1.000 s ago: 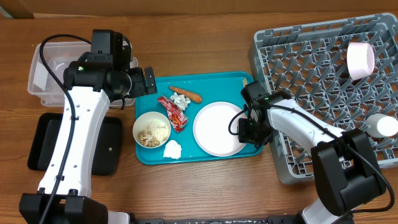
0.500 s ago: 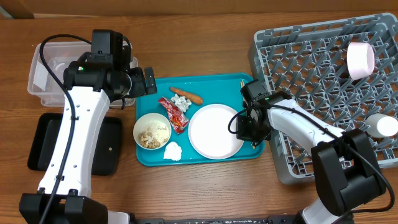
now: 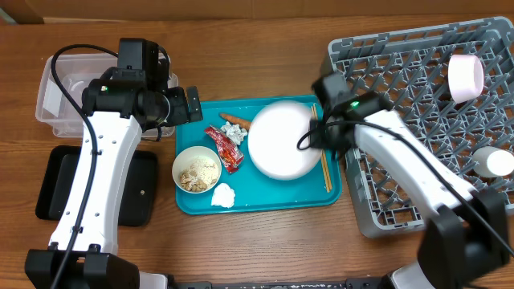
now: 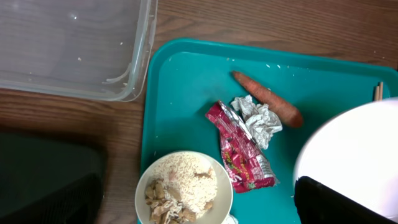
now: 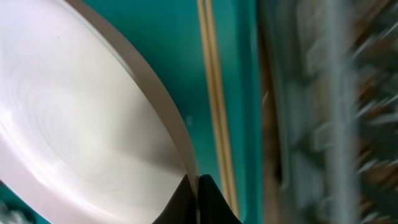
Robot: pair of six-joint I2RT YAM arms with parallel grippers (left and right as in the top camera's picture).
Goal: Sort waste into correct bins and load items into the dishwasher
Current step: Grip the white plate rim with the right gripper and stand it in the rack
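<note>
The right gripper (image 5: pixel 198 186) pinches the white plate (image 3: pixel 281 140) by its rim, lifted over the teal tray (image 3: pixel 265 201). Two cups sit far right in the dish rack (image 3: pixel 401 104). The wrapper (image 3: pixel 225 146), carrot stick (image 3: pixel 241 122), bowl (image 3: pixel 196 168) and chopsticks (image 3: pixel 324 164) lie unsorted on the tray. The left gripper (image 3: pixel 193 104) gapes wide, empty.

Pinched at the black right gripper (image 5: pixel 198 190) is the pale pinkish-white plate (image 3: pixel 281 144), plain all over. Just beside it, tan wooden chopsticks (image 3: pixel 324 170) lie on the teal tray (image 4: pixel 180 106). Near the left gripper (image 3: pixel 188 104) — a red wrapper (image 4: pixel 239 152) with small light print, an orange carrot stick (image 4: pixel 277 106), crumpled white paper (image 4: pixel 258 119), and a white bowl (image 3: pixel 175 168) of beige leftovers (image 4: pixel 180 186). The rack (image 3: pixel 401 88) is grey lattice — the table (image 3: pixel 257 48) brown wood grain.
</note>
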